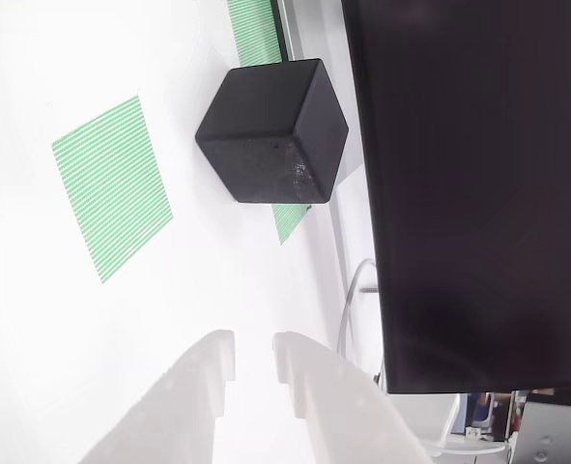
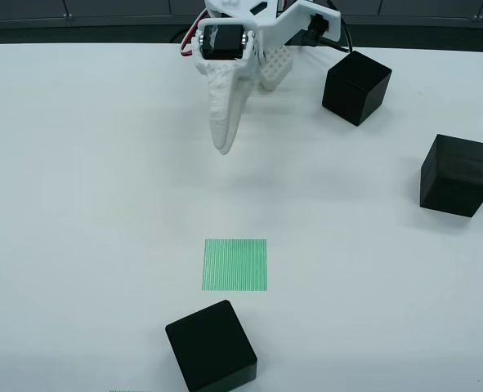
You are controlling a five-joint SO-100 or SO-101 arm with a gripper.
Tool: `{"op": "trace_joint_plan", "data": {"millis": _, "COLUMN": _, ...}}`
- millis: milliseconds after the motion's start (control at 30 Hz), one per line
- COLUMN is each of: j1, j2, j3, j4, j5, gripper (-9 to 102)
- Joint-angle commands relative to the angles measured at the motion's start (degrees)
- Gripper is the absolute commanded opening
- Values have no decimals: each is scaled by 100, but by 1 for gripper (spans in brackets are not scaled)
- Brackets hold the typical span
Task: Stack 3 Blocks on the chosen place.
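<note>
No matte black cube is stacked yet. The white end effector (image 1: 253, 372) is slightly open, empty; next, grab the cube (image 1: 271, 130) at twelve o'clock.

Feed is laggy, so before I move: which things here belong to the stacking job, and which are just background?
Job:
three black cubes: near, far, right
green striped square, bare
claw, holding nothing

Background:
long green striped band
large dark panel
white cable
</note>
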State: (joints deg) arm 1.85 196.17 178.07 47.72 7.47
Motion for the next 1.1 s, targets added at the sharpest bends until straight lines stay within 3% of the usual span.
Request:
{"op": "trace_joint_plan", "data": {"millis": 0, "j1": -26, "j2": 44, "j3": 229, "j4": -105, "j5": -18, "gripper": 0}}
{"op": "trace_joint_plan", "data": {"millis": 433, "j1": -105, "j2": -606, "j3": -272, "j4": -580, "j5": -18, "gripper": 0}}
{"op": "trace_joint_plan", "data": {"millis": 767, "j1": -193, "j2": -4403, "j3": -2821, "j4": -545, "j5": -26, "gripper": 0}}
{"op": "trace_joint_plan", "data": {"millis": 1067, "j1": 123, "j2": -6530, "j3": -5019, "j4": 9, "j5": -185, "gripper": 0}}
